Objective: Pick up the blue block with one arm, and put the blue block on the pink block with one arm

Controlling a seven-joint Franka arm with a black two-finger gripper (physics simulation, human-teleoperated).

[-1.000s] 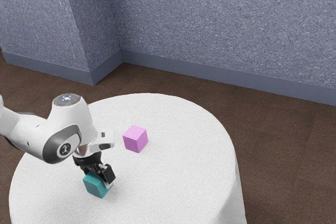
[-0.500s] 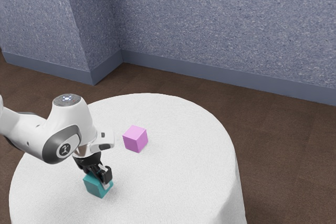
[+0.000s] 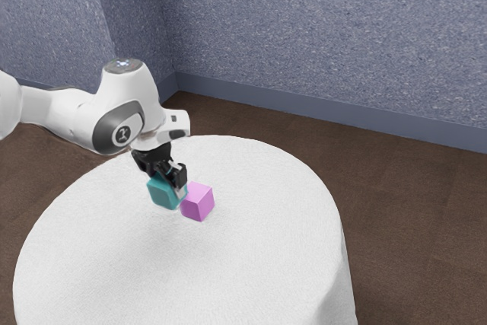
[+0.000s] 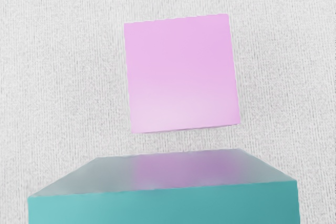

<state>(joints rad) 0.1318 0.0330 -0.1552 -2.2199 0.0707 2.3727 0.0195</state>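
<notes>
Your end effector (image 3: 170, 178) is clenched on the blue block (image 3: 160, 192), its black fingers pressing the block from two sides at its upper part. The block hangs under the hand and looks raised off the round white counter (image 3: 251, 264), just beside the pink block (image 3: 199, 202) on the exterior view's left, where its edge overlaps the pink one's side. The pink block sits flat on the counter. From the wrist camera you see the blue block (image 4: 163, 200) close under the hand, with the pink block (image 4: 181, 72) lying just beyond it on the counter's cloth (image 4: 52, 51); a pink tint shows on the blue block's side face.
</notes>
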